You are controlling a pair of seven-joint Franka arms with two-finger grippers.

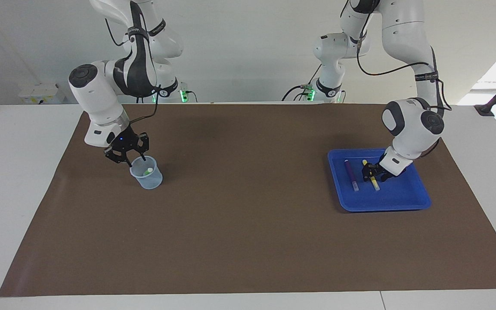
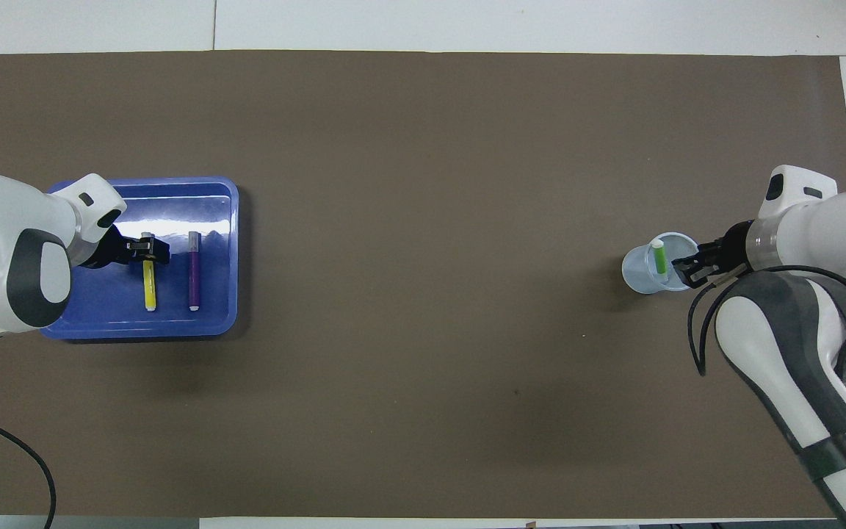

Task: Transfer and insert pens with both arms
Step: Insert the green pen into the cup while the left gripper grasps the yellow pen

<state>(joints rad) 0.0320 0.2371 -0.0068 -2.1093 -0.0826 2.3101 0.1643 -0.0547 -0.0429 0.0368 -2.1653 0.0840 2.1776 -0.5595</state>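
The green pen (image 1: 148, 171) (image 2: 659, 258) leans inside the clear plastic cup (image 1: 149, 180) (image 2: 636, 273), pale end up. My right gripper (image 1: 131, 160) (image 2: 689, 266) hangs open just above the cup's rim on the side nearer the robots, holding nothing. The yellow pen (image 1: 375, 184) (image 2: 150, 286) and the purple pen (image 1: 351, 174) (image 2: 193, 272) lie side by side in the blue tray (image 1: 398, 193) (image 2: 173, 198). My left gripper (image 1: 370, 174) (image 2: 150, 251) is down in the tray, open, straddling the yellow pen near its end farther from the robots.
A brown mat (image 1: 248, 215) covers the table; the cup stands toward the right arm's end and the tray toward the left arm's end. My two white arms with green-lit bases (image 1: 183, 95) stand at the table's edge.
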